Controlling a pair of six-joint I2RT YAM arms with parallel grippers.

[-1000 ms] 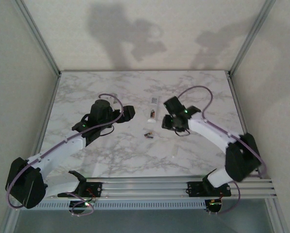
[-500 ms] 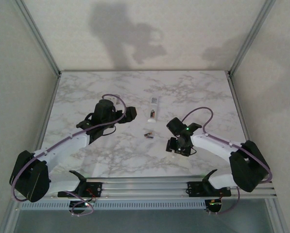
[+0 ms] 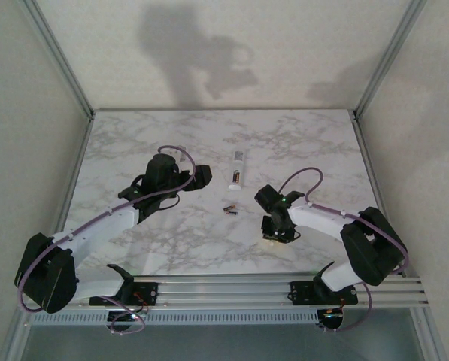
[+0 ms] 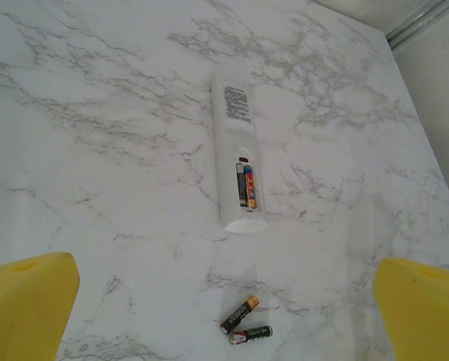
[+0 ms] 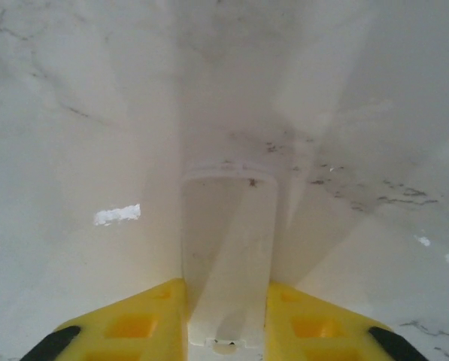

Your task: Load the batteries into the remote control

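Observation:
The white remote control (image 4: 237, 147) lies back-up with its compartment open, and two cells sit inside it. Two loose batteries (image 4: 239, 314) with copper-coloured ends lie together on the marble just near of it, seen from above as small dark cells (image 3: 230, 210) below the remote control (image 3: 238, 167). My left gripper (image 4: 224, 304) hovers open to the left of them, its yellow fingers (image 4: 28, 301) far apart. My right gripper (image 5: 226, 301) is low on the table at the near right (image 3: 275, 229), shut on a flat white cover piece (image 5: 228, 241) that lies on the marble.
Marble tabletop (image 3: 134, 143) bounded by aluminium posts and plain walls. The rail with both arm bases (image 3: 224, 289) runs along the near edge. Open marble lies behind and to the left of the remote.
My right arm swung from beside the remote to the near right, dropped over the white cover piece and narrowed its jaws onto it. The left arm shifted slightly, then held still.

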